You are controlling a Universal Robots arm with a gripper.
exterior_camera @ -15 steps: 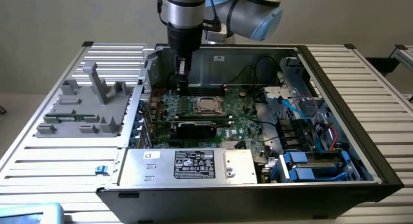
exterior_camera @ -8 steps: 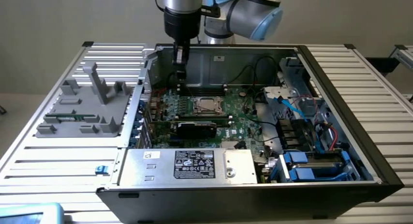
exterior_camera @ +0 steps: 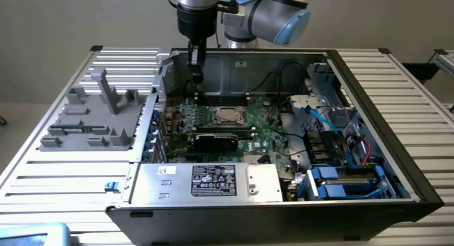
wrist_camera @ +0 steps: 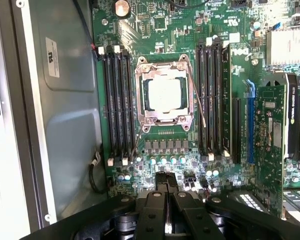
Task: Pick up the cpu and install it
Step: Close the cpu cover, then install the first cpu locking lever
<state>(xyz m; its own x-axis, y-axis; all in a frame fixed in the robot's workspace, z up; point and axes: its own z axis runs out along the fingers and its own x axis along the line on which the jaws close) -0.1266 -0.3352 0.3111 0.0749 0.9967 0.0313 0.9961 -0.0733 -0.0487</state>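
**Exterior view:** The claw (exterior_camera: pixel 196 82) hangs inside the open computer case (exterior_camera: pixel 248 222), close to its back wall, with its fingers pinched together and gripping nothing. The cpu (exterior_camera: pixel 228 115) lies in the socket at the middle of the motherboard (exterior_camera: pixel 266 134), apart from the claw, with the black card (exterior_camera: pixel 216 141) just in front of it. The case stands on a ribbed worktop (exterior_camera: pixel 418 124). The likely hazard here is a low sweep of the arm across the crowded board, which could snag a cable or knock the card.

**Wrist view:** The claw (wrist_camera: pixel 166 185) is closed and empty above small components near the board's edge. The cpu (wrist_camera: pixel 164 94) sits within the socket frame (wrist_camera: pixel 187 120), flanked by memory slots (wrist_camera: pixel 117 100), with a thin wire lever (wrist_camera: pixel 197 100) alongside. Should the chip rest slightly askew, any press or clamping would probably bend the socket pins. Whether it is fully seated cannot be told.
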